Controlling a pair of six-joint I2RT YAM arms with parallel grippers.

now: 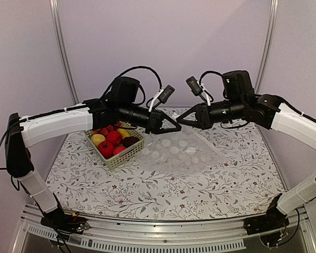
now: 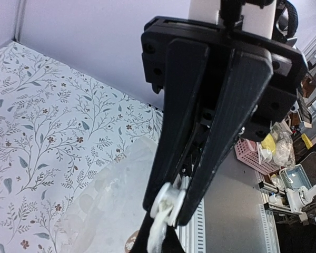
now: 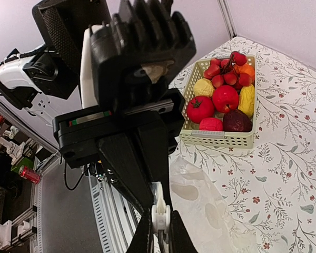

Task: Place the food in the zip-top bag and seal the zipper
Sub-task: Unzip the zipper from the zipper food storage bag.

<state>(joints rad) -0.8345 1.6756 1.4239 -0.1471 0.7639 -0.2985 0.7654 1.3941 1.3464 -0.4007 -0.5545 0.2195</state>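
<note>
The clear zip-top bag lies on the floral table right of the basket, and its far edge is lifted. My left gripper and right gripper meet tip to tip there. Both are shut on the whitish zipper strip. In the left wrist view my left gripper is dark at the bottom edge, with the strip between its fingers. In the right wrist view my right gripper pinches the strip. The food sits in the basket: red fruits, a maroon one and yellow ones. The bag holds no food.
The pale green perforated basket stands at the left middle of the table, under the left forearm; it also shows in the right wrist view. Walls close off the back and sides. A metal rail runs along the near edge.
</note>
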